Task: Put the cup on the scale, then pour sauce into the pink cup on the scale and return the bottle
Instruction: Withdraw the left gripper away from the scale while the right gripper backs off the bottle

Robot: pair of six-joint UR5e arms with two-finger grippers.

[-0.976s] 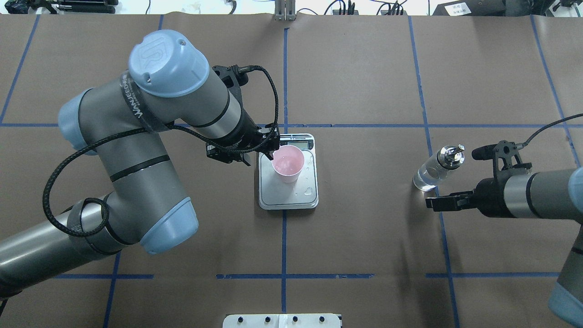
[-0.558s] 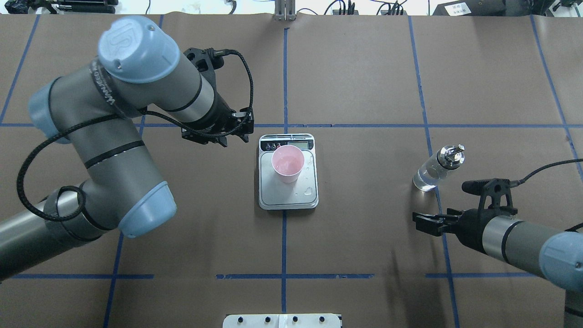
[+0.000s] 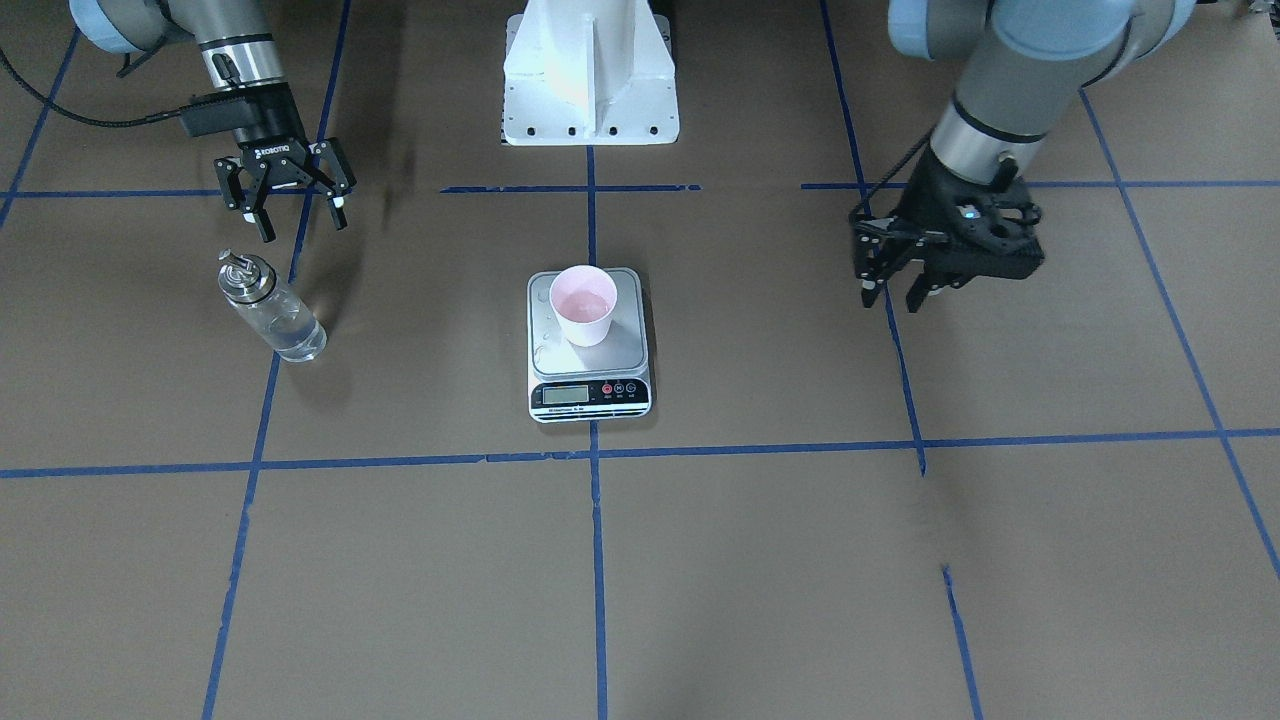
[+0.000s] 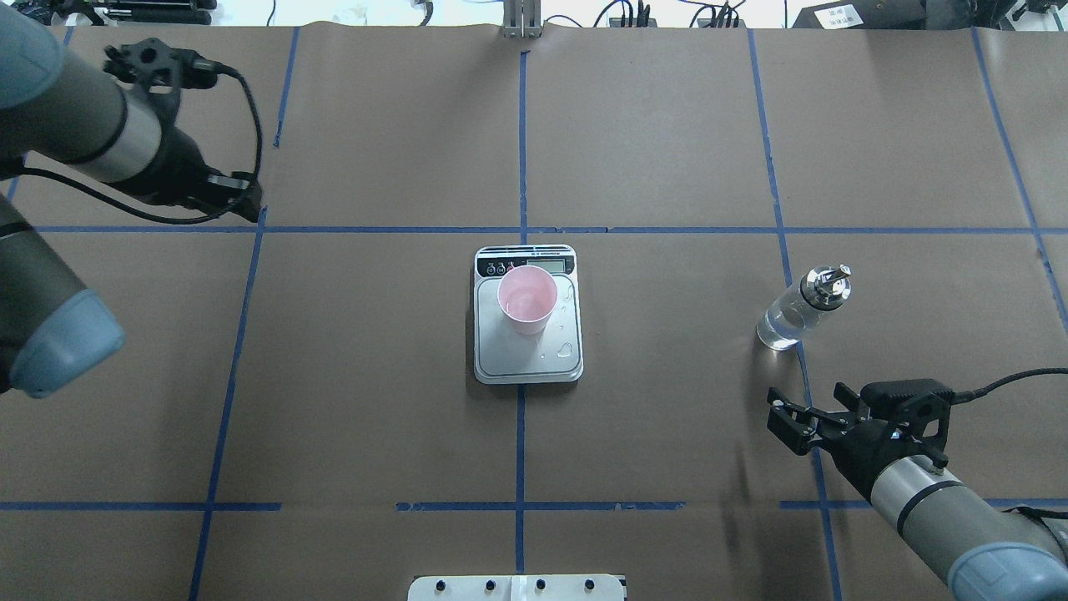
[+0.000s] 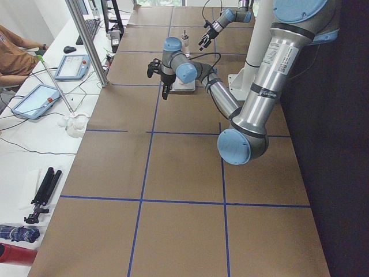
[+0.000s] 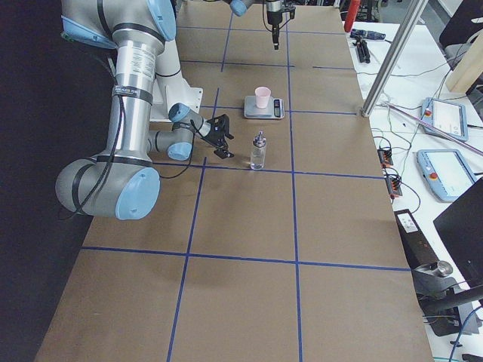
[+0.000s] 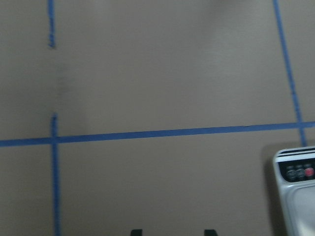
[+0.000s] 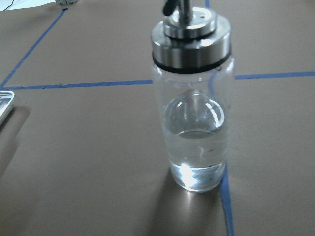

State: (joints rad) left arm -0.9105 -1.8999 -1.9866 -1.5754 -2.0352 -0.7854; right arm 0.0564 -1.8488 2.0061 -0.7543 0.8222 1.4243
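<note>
Tapered pink paper cup (image 4: 527, 298) sits on the square steel scale (image 4: 517, 359); cylindrical glass bottle (image 4: 797, 313) stands apart; left gripper (image 3: 889, 298) and right gripper (image 3: 304, 228) gape empty

The bench (image 4: 667, 125) is covered in brown paper and marked into large squares by blue tape lines (image 4: 521, 150). In the exterior left view a white side table (image 5: 34, 144) runs alongside it, and a silver post (image 5: 86, 40) rises where the two meet. On the side table lie a tablet-like console (image 5: 31, 101), a second console (image 5: 72, 66), a crumpled white wad (image 5: 74, 124), a folded black tripod (image 5: 43, 193) and loose cables. A person in an orange-brown shirt (image 5: 11, 55) shows at that view's left edge.
</note>
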